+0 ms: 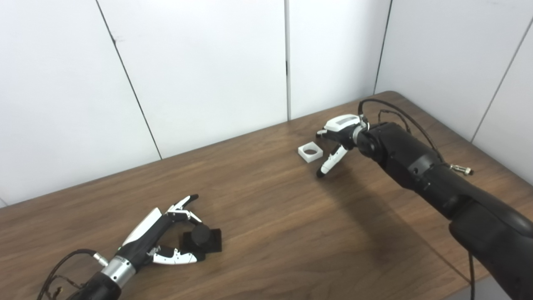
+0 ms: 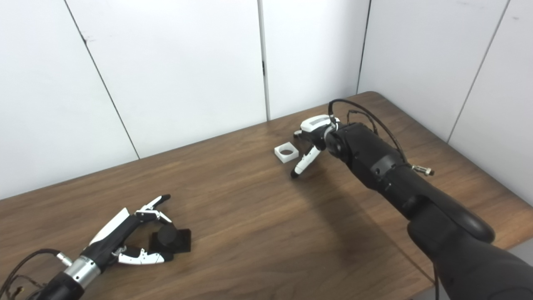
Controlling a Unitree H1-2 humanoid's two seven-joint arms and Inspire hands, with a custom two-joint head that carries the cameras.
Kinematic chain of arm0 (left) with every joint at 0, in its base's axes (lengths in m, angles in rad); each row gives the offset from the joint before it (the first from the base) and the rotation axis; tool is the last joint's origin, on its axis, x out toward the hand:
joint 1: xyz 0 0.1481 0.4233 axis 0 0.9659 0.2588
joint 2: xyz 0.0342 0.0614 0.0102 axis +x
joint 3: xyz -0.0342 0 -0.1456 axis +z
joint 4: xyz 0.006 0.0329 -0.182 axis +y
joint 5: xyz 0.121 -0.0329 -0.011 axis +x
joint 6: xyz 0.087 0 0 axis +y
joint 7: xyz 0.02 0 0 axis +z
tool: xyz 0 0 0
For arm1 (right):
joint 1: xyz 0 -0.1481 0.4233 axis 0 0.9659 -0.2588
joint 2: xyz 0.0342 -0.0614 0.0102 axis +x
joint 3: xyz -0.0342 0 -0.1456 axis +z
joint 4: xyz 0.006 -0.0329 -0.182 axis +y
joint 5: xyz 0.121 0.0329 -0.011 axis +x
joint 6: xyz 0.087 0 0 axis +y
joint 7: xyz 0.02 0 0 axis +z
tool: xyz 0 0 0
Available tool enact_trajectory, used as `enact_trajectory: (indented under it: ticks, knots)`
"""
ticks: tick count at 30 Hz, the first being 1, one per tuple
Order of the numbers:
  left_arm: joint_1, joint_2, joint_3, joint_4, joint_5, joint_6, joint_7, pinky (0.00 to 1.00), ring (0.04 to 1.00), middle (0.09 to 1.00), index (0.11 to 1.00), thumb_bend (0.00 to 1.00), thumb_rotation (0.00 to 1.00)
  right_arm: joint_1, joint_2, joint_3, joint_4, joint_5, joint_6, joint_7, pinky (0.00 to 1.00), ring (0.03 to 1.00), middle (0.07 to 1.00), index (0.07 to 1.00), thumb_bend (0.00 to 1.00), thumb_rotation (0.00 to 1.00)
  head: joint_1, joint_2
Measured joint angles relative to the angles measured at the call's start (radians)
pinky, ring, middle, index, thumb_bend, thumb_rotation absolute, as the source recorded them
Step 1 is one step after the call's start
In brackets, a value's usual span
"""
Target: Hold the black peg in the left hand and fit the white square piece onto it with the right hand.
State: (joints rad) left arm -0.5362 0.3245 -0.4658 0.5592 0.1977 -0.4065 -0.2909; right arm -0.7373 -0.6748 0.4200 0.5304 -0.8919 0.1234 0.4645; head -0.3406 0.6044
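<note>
Left hand (image 1: 166,233) cups the peg (image 1: 202,238) loosely on the counter (image 1: 270,216); right hand (image 1: 339,139), spread wide, hovers beside the square (image 1: 310,151).

The wooden table (image 1: 266,216) — dark brown, with grain running along its length — sits pushed into a corner of white panelled walls (image 1: 200,62), its far right corner rounded. Near the front left a black peg (image 1: 202,238) stands on its square black base flat on the wood, and well apart from it, toward the far right, a white square piece (image 1: 310,151) with a round hole lies flat — the two things resting directly on the top.
</note>
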Motion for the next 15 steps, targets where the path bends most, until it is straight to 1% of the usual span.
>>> enact_trajectory:
  ticks: [4, 8, 15]
  knots:
    - [0.001, 0.0, 0.0, -0.002, 0.0, 0.003, 0.0, 1.0, 1.0, 1.0, 0.49, 0.52, 0.08, 0.002, 0.0, -0.001, 0.0, 0.007, -0.011, -0.018, 1.0, 1.0, 1.0, 0.895, 0.9, 0.61, 0.011, 0.003]
    - [0.001, 0.0, 0.0, -0.002, 0.0, 0.003, 0.0, 1.0, 1.0, 1.0, 0.49, 0.52, 0.08, 0.004, 0.0, -0.001, 0.0, 0.013, -0.02, -0.035, 1.0, 1.0, 1.0, 0.89, 0.87, 0.6, 0.017, 0.006]
    - [0.007, 0.0, 0.003, -0.008, 0.001, 0.004, 0.0, 1.0, 1.0, 1.0, 0.49, 0.52, 0.08, 0.001, 0.002, 0.0, 0.021, 0.026, -0.024, -0.056, 1.0, 1.0, 1.0, 0.89, 0.85, 0.59, 0.031, 0.009]
